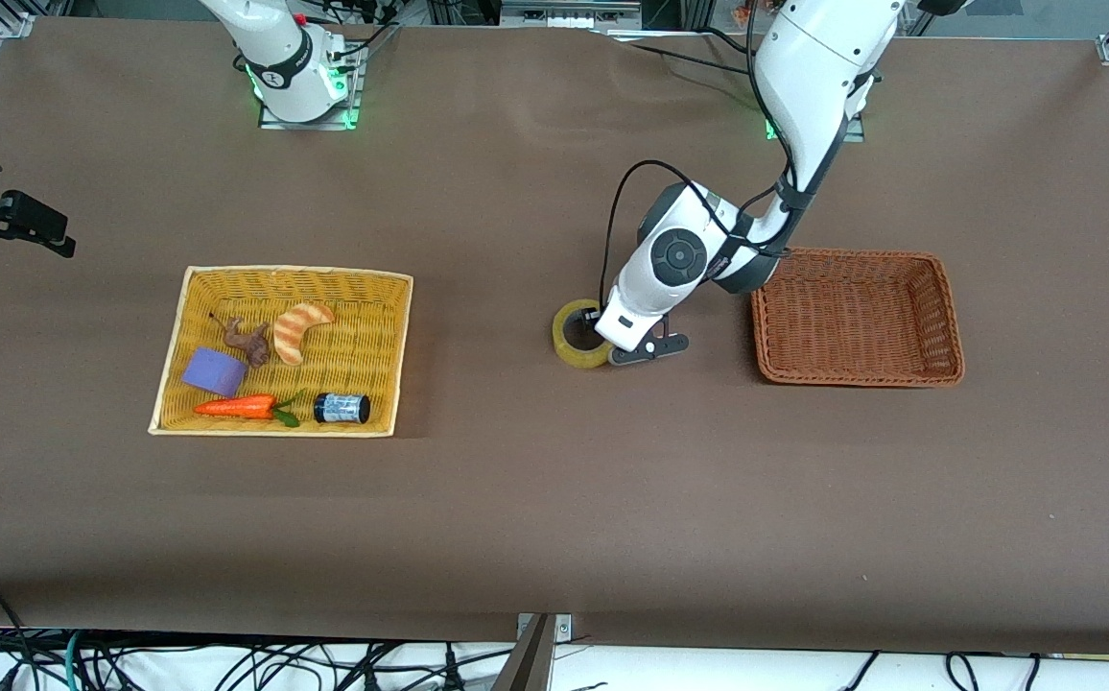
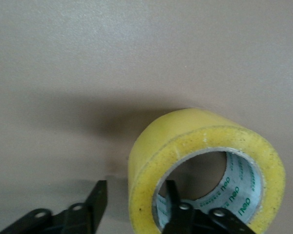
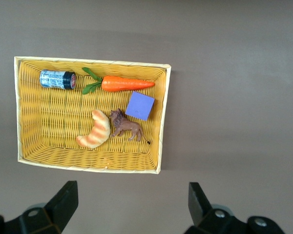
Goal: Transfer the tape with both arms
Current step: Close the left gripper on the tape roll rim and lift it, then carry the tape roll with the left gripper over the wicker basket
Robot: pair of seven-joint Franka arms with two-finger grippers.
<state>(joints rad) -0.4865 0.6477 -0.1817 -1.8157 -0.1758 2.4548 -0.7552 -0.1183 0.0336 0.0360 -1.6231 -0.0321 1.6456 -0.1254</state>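
Note:
The tape (image 1: 576, 342), a yellowish roll with a wide hole, lies on the brown table between the two baskets. My left gripper (image 1: 604, 338) is down at it, open. In the left wrist view the tape (image 2: 185, 131) is at the lower right; one finger (image 2: 172, 195) is inside the hole, the other (image 2: 98, 195) is outside the wall with a gap, so the left gripper (image 2: 136, 185) straddles the wall. My right gripper (image 3: 132, 190) is open and empty, held high over the table beside the yellow basket (image 3: 162, 117); it is at the left edge of the front view.
An empty brown wicker basket (image 1: 857, 379) sits next to the left arm's wrist. The yellow basket (image 1: 286, 275) holds a croissant (image 1: 297, 329), purple block (image 1: 214, 371), carrot (image 1: 236, 407), black cylinder (image 1: 342, 408) and toy animal (image 1: 247, 338). My right gripper (image 1: 8, 223) overhangs the table's end.

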